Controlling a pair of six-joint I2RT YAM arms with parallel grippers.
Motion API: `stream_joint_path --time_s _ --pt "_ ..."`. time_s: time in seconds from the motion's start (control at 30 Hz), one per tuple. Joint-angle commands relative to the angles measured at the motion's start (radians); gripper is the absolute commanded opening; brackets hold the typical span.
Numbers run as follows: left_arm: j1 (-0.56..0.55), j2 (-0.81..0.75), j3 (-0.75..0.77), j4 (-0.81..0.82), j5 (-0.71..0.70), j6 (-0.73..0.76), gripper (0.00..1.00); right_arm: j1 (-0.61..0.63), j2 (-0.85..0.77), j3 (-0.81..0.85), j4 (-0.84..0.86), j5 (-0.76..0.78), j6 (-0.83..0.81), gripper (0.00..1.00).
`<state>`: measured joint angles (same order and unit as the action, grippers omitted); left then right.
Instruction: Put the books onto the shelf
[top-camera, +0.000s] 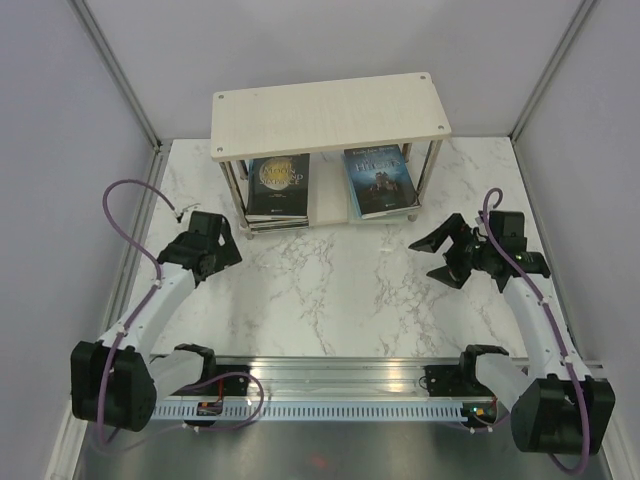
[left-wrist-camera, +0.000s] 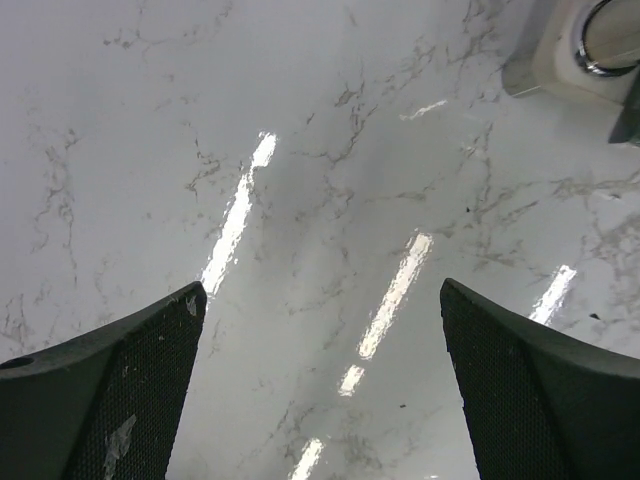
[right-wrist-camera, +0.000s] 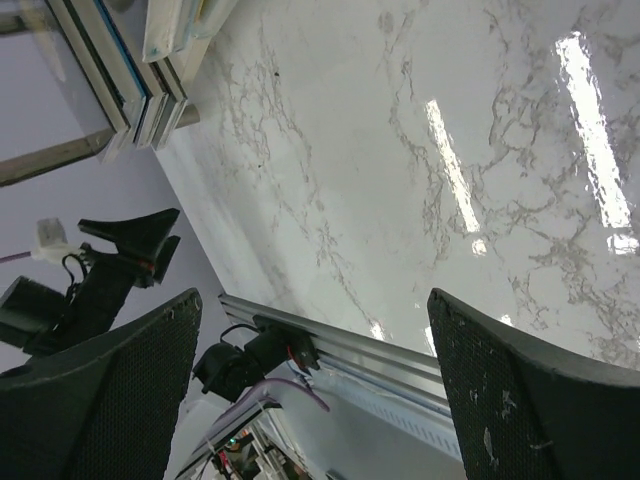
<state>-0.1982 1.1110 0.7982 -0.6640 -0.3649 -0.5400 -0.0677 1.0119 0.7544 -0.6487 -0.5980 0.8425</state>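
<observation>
The shelf (top-camera: 330, 112) stands at the back of the marble table, its pale wood top board over a lower tier. Two stacks of books lie flat on that lower tier: a dark green-gold cover (top-camera: 278, 185) tops the left stack, a blue one (top-camera: 380, 180) tops the right. My left gripper (top-camera: 228, 250) hangs open over bare marble, just left of the shelf's front left post. In the left wrist view the gripper (left-wrist-camera: 320, 300) holds nothing. My right gripper (top-camera: 432, 258) is open and empty, right of the shelf's front. Book edges (right-wrist-camera: 150, 60) show at the right wrist view's top left.
A shelf foot (left-wrist-camera: 590, 45) sits at the left wrist view's top right corner. The metal base rail (top-camera: 330, 375) runs along the near edge between both arm bases. Grey walls close in the table's left, right and back sides. A purple cable (top-camera: 125, 215) loops from the left arm.
</observation>
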Motion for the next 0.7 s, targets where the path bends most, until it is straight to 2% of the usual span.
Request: stream_joint_path --time_s 0.0,0.03,0.1,0.2,0.37,0.57,0.67 --pt "0.038 0.001 -0.103 0.246 -0.017 0.11 1.0 0.003 -0.061 0.049 -0.074 -0.028 0.02 0.96" --pt "0.046 -0.003 -0.173 0.353 -0.003 0.132 1.0 0.008 -0.07 0.065 -0.089 -0.007 0.014 0.96" --pt "0.081 -0.013 -0.212 0.453 0.042 0.15 1.0 0.016 -0.09 0.095 -0.153 0.03 -0.025 0.96" --pt "0.086 -0.03 -0.31 0.7 0.067 0.254 1.0 0.031 -0.108 0.121 -0.212 0.102 -0.069 0.96" --pt "0.097 -0.001 -0.48 1.094 0.093 0.393 1.0 0.058 -0.116 0.134 -0.221 0.176 -0.068 0.98" --pt "0.131 0.082 -0.475 1.204 0.081 0.35 1.0 0.063 -0.104 0.151 -0.191 0.211 -0.049 0.98" --pt "0.146 0.156 -0.429 1.231 0.157 0.377 1.0 0.063 -0.102 0.158 -0.154 0.251 -0.045 0.98"
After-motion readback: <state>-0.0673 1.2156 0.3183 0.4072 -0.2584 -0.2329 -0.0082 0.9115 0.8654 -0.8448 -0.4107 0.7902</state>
